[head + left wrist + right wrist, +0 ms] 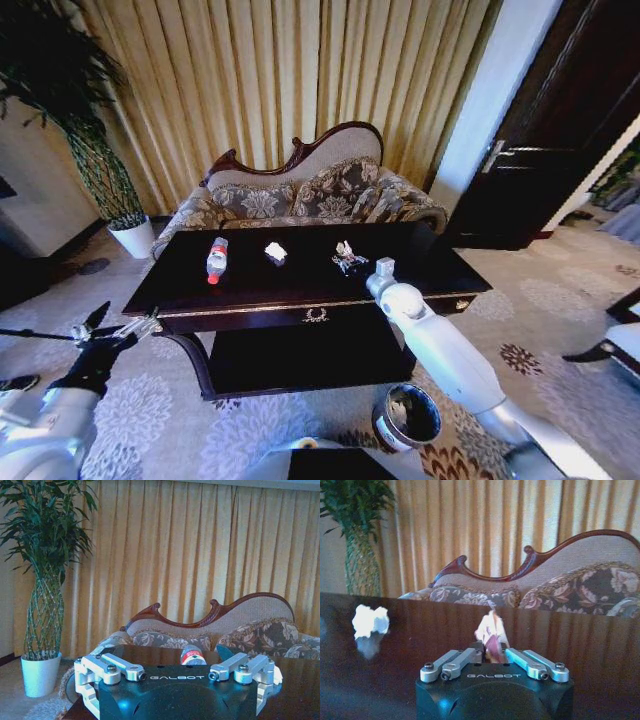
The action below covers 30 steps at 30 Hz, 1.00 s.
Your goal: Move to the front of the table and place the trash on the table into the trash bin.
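Dark table point(300, 290) stands before the floral sofa point(300, 195). Trash bin point(407, 417) sits on the carpet near the table's front right. On top: bottle point(217, 258), white paper wad point(276, 253), pinkish wrapper point(347, 257). Right gripper point(491, 652) over the tabletop, jaws closed in on the wrapper, apparently pinching it. Left gripper point(128, 327) hangs off the table's left corner, jaws spread.

Both arms are smooth glossy white tubes, the left pincer point(112, 332) has a black wrist and silver fingers, and the right pincer point(492, 656) has a black block lettered GALBOT with bolted silver links.
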Available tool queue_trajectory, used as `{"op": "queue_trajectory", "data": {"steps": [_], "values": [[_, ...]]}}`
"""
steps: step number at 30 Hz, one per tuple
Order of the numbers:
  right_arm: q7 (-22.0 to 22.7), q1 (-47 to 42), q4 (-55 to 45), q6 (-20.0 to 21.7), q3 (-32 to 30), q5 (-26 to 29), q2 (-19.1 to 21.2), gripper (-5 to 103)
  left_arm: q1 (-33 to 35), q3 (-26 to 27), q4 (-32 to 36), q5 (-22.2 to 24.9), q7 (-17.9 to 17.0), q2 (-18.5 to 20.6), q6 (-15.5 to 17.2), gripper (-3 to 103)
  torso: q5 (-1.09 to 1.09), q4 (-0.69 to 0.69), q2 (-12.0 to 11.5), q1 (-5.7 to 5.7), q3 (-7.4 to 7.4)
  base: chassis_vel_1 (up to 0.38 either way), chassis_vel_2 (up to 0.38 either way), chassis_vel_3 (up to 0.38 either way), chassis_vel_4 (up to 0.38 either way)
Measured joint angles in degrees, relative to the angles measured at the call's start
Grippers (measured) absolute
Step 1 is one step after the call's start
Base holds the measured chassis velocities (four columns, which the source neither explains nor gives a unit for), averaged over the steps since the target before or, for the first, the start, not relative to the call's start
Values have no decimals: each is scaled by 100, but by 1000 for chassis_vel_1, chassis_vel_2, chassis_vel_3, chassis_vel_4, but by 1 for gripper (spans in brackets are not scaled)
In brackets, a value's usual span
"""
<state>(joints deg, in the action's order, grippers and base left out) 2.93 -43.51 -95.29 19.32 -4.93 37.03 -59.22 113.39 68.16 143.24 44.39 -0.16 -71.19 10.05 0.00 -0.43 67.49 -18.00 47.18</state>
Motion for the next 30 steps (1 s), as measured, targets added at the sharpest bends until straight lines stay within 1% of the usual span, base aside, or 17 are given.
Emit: {"op": "queue_trajectory", "data": {"steps": [1, 2, 4, 5, 8, 9, 13, 16, 18, 20, 22, 23, 24, 25, 28, 29, 30], "values": [[0, 0, 0, 0, 0, 0, 0, 11, 0, 0, 0, 0, 0, 0, 0, 100, 0, 0, 0, 0, 0, 0, 0, 0, 0], [52, -20, -40, -2, -34, 42, 1, 6, -3, -3, 0, 2, 0, 4, 0, 100, 0, 0, 0, 0, 0, 0, 0, 0, 0], [268, -114, -237, -30, -218, 180, 18, 1, -13, -25, 0, 4, 1, 20, -2, 100, 0, 0, 0, 0, 0, 0, 0, 0, 0], [268, -114, -237, -30, -218, 180, 18, 1, -13, -25, 0, 4, 1, 20, -2, 100, 0, 0, 0, 0, 0, 0, 0, 0, 0], [576, -284, -533, -181, -602, 255, 134, 0, -39, -47, 0, 13, 0, 59, -8, 100, 0, 0, 0, 0, 0, 0, 0, 0, 0], [576, -284, -533, -181, -602, 255, 134, 0, -39, -47, 0, 13, 0, 59, -8, 100, 0, 0, 0, 0, 0, 0, 0, 0, 0], [981, -522, -809, -377, -1065, 257, 383, 0, -63, -57, 0, 22, -5, 82, -90, 100, 2, 0, 0, 0, 0, 0, 0, 0, 0], [1075, -675, -966, -400, -1263, 292, 513, 0, -74, -55, 0, 34, -23, 87, -96, 100, 0, 1, 0, 0, 0, 0, 0, 0, 0], [1132, -1034, -1334, -358, -1562, 484, 724, 0, -136, -46, 0, 36, -108, 97, -62, 100, 2, 0, 0, 0, 0, 0, 0, 0, 0], [1161, -1185, -1483, -337, -1667, 583, 802, 0, -169, -40, 0, 40, -129, 107, -36, 100, 1, 0, 0, 0, 0, 0, 0, 0, 0], [1238, -1743, -1973, -297, -2014, 791, 988, 0, -256, -22, 0, 114, -198, 158, 25, 100, 1, 0, 0, 0, -1, 0, 0, 0, 0], [1243, -1835, -2048, -291, -2073, 806, 1009, 0, -268, -20, 0, 128, -212, 167, 30, 100, 1, -1, 0, 0, -1, 0, 0, 0, 0], [1254, -2104, -2257, -273, -2267, 839, 1055, 0, -296, -14, 0, 165, -229, 194, 44, 100, 0, -2, 0, 0, -1, 0, 0, 0, 0], [1254, -2104, -2257, -273, -2267, 839, 1055, 0, -296, -14, 0, 165, -229, 194, 44, 100, 0, -2, 0, 0, -1, 0, 0, 0, 0], [1272, -2894, -2824, -236, -2912, 896, 1075, 0, -310, 19, 0, 280, -245, 241, 70, 100, 1, 1, 0, 0, -1, 0, 0, 0, 0], [1272, -2894, -2824, -236, -2912, 896, 1075, 0, -310, 19, 0, 280, -245, 241, 70, 100, 1, 1, 0, 0, -1, 0, 0, 0, 0], [1273, -3068, -2945, -234, -3061, 896, 1058, 0, -306, 22, 0, 295, -248, 254, 72, 100, 0, 0, 0, 0, -1, 0, 0, 0, 0]]}}
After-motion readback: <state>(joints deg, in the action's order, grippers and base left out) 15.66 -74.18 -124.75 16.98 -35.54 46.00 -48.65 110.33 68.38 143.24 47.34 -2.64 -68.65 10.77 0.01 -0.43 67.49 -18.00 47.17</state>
